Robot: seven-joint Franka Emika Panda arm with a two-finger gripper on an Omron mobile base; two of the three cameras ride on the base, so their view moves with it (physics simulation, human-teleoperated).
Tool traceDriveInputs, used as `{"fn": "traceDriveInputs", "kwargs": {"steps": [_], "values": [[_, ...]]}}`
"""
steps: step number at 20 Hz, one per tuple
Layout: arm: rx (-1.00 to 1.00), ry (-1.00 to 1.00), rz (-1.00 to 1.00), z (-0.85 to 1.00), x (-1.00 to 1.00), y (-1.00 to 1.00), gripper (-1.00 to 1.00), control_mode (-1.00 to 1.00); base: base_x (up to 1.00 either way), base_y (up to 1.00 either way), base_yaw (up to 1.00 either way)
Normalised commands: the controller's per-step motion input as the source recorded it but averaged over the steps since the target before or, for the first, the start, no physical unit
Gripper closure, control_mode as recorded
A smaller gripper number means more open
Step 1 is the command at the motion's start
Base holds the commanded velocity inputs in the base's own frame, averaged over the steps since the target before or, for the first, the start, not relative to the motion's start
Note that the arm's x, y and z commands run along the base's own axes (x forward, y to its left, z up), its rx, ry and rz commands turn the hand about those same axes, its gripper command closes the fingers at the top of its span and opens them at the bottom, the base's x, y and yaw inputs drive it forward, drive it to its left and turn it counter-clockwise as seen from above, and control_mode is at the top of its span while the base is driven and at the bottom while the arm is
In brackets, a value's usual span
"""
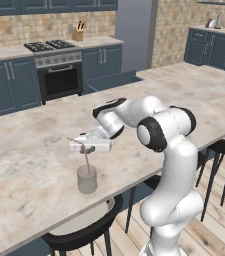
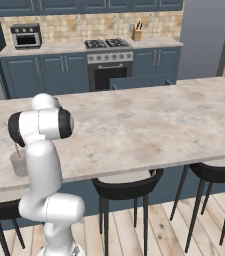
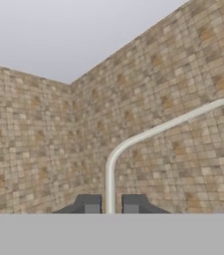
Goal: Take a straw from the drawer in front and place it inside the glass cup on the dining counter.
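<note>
My claw (image 1: 82,148) is closed on the straw (image 1: 86,161) and holds it near the upper end, just above the glass cup (image 1: 87,179), which stands on the dining worktop (image 1: 29,150) near the edge on my side. In the left base view the lower part of the straw already reaches into the cup, slightly tilted, and the top end bends away to the side over my fingers. In the hand view I see the straw (image 3: 109,184) rising between my two fingertips (image 3: 89,204) and then curving off — so it is a bent straw, and I cannot tell how deep its lower tip sits. The main risk, as I judge it, is at the release: if the tip is not yet low enough inside, the straw can tip over the rim and fall on the worktop or down between the stools (image 1: 84,230). A second risk is the cup itself — it looks light and is close to the edge, so if I go down too far my claw may push it or knock it over.
</note>
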Motion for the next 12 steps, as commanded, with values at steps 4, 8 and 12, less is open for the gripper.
{"fn": "traceDriveInputs", "kwargs": {"steps": [4, 8, 12], "values": [[0.00, -0.02, 0.06, -0.14, 0.00, 0.04, 1.00, -1.00, 0.00, 0.00, 0.00], [0.00, -0.05, 0.05, -0.12, 0.00, 0.01, 1.00, -1.00, 0.00, 0.00, 0.00], [0.00, -0.02, 0.04, -0.19, 0.02, 0.01, 1.00, -1.00, 0.00, 0.00, 0.00]]}}
